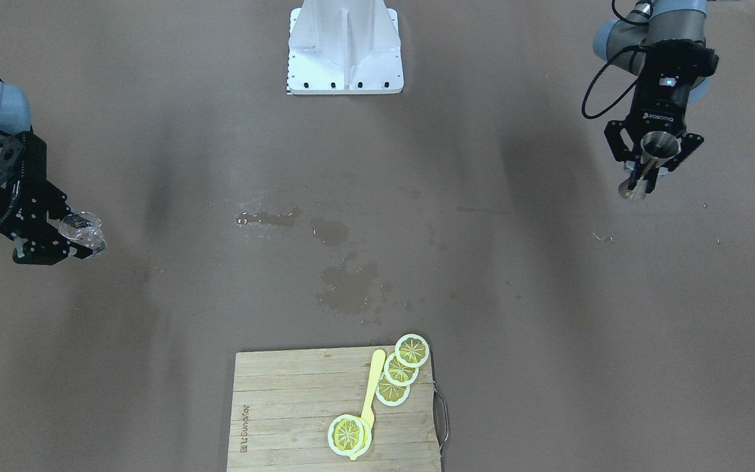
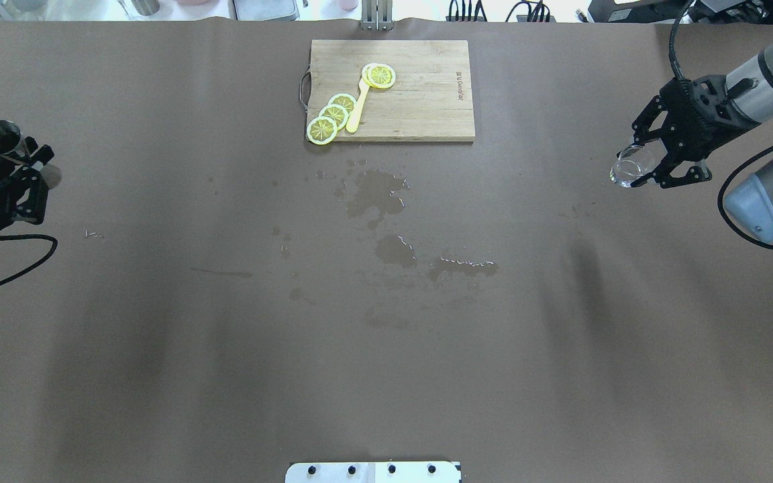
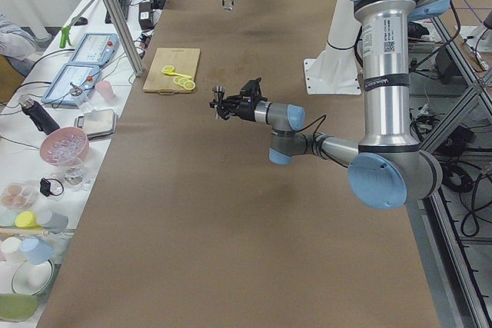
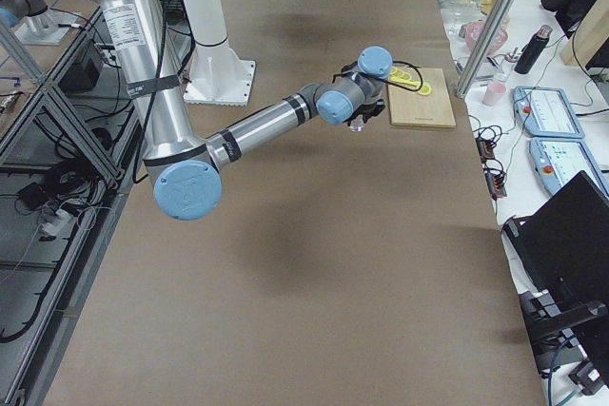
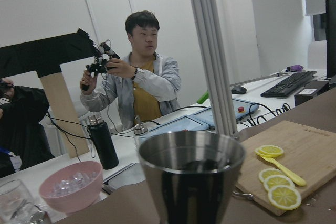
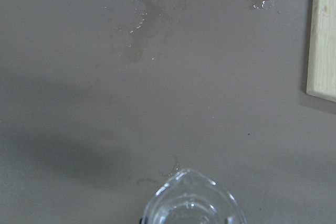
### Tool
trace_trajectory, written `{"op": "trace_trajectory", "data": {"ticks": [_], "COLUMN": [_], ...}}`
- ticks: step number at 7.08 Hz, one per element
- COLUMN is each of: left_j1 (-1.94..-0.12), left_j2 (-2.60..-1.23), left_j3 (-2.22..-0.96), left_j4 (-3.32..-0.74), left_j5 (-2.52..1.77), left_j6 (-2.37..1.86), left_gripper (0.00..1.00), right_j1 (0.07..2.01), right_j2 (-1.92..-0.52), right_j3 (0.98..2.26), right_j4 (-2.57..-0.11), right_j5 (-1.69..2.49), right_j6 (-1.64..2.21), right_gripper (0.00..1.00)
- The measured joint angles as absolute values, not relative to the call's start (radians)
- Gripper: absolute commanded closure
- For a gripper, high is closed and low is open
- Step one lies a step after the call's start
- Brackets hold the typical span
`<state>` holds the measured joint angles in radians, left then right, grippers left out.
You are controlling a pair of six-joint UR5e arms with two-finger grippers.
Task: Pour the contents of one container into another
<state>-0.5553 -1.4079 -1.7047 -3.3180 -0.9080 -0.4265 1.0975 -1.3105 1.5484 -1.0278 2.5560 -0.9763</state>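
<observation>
1. Standing upright off the worktop near its left end, the steel jigger is clamped at its waist by the fingers of the left gripper.
2. Fingers of the right gripper are closed on a clear glass cup – well apart from the jigger, at the opposite end.
3. Between them lie wet patches; beyond is a cutting board with lemon slices and a yellow spoon.

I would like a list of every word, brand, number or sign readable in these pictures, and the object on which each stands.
"ROBOTIQ": white letters on the body of the left gripper, which holds the metal jigger.
Burned brand mark on the cutting board: too blurred to read.
Label on the left arm: too small to read.
Glass cup in the right gripper: no text seen.
</observation>
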Motion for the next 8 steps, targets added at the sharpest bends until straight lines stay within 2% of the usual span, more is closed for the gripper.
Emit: {"op": "trace_trajectory", "data": {"ticks": [2, 3, 6, 8], "left_j1": [-0.547, -0.525, -0.359, -0.309], "left_j2": [-1.360, -1.339, -1.318, -1.316], "left_j3": [-1.671, -1.658, -1.627, -1.639], "left_j4": [-3.349, -3.348, -3.263, -3.084], "left_j5": [-0.758, -0.704, -0.553, -0.522], "left_j6": [-0.604, -0.678, -0.789, -0.954], "left_gripper": [1.00, 1.00, 1.00, 1.00], "right_j1": [1.093, 1.081, 1.028, 1.003], "right_j2": [-1.309, -1.308, -1.306, -1.304], "right_j3": [1.393, 1.365, 1.360, 1.360], "right_j4": [-0.815, -0.772, -0.746, -0.746], "right_j5": [2.618, 2.628, 2.632, 2.627], "right_j6": [-0.973, -0.972, -0.965, -0.961], "right_gripper": [1.00, 1.00, 1.00, 1.00]}}
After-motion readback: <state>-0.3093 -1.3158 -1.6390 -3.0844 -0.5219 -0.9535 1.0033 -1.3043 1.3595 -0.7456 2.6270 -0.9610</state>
